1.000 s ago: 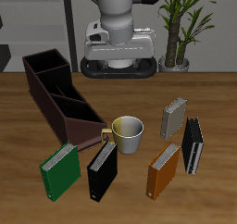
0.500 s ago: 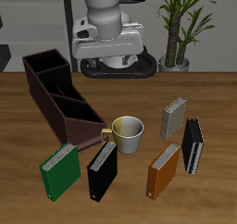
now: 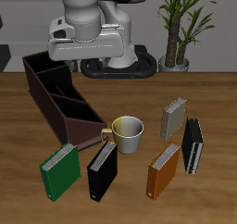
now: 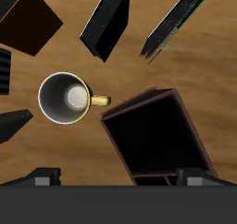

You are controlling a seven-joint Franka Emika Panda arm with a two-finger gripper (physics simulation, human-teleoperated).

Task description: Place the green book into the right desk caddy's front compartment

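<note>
Near the table's front edge the green book (image 3: 60,171) stands on the wood, apart from the caddy (image 3: 61,96) and just beside the black book (image 3: 103,169). Between caddy and books sits a white mug (image 3: 127,132) with a yellow handle, close to the caddy's near end. Farther along are an orange-brown book (image 3: 164,168), a grey book (image 3: 173,118) and a black-and-white book (image 3: 193,145).

High over the caddy's back part hangs the arm, holding nothing. From the wrist view the gripper (image 4: 118,179) shows only two dark fingertips (image 4: 39,179) set wide apart, so it is spread. Below it lie the caddy's near compartment (image 4: 154,135), the mug (image 4: 67,97), the black book (image 4: 105,22) and the green book (image 4: 175,22) seen edge-on.
</note>
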